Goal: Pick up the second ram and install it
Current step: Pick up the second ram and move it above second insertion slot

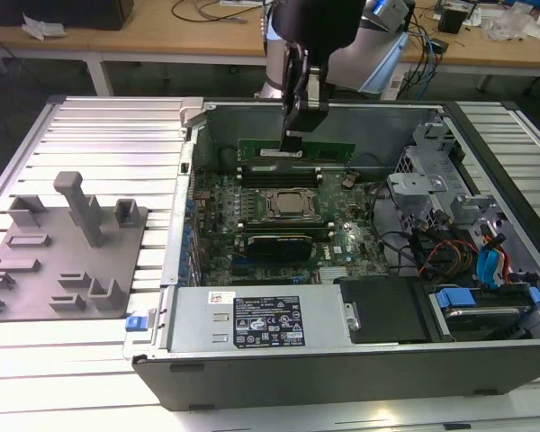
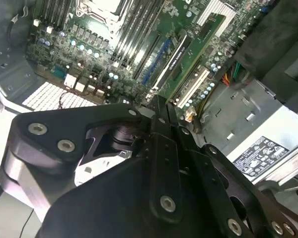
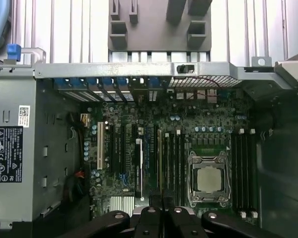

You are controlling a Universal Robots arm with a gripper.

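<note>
In the exterior view my gripper (image 1: 292,137) reaches straight down into the open computer case (image 1: 184,270). It is shut on the second ram (image 1: 328,149), a long green stick with a pale label, gripped near its middle. The stick lies level over the memory slots just beyond the silver-framed processor (image 1: 288,205). Whether it touches a slot I cannot tell. Both wrist views show the black fingertips (image 2: 161,106) (image 3: 161,203) pressed close together above the motherboard (image 3: 188,124).
A dark card (image 1: 274,245) stands upright in a slot between the processor and the grey power supply (image 1: 252,319). Drive bays and cables (image 1: 450,234) fill the case at the exterior view's right. A grey fixture plate with an upright post (image 1: 81,207) lies at its left.
</note>
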